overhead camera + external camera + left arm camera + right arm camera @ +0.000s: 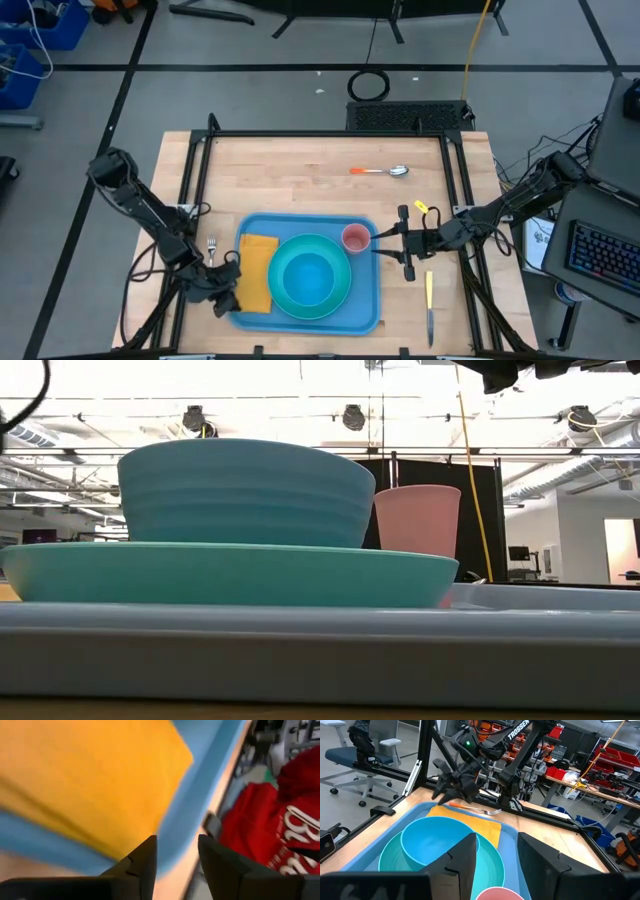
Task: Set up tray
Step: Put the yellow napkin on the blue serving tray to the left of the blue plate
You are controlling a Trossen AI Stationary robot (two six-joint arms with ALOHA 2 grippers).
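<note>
The blue tray (368,300) lies at the table's near middle. On it rest a turquoise plate (340,298) with a turquoise bowl (305,275) standing in it, an orange napkin (257,272) at the left end, and a pink cup (355,238) at the far right corner. My left gripper (222,290) is open over the tray's near left corner, its fingers (145,857) above the napkin's (85,780) edge and the tray rim (190,815). My right gripper (388,240) is open just right of the cup (497,895), level with the table and pointing left.
A fork (212,247) lies on the wood left of the tray. A spoon with an orange handle (380,171) lies toward the far edge. A knife (430,305) lies right of the tray. Black frame rails (320,133) border the table. Red cloth (270,830) shows beyond the near edge.
</note>
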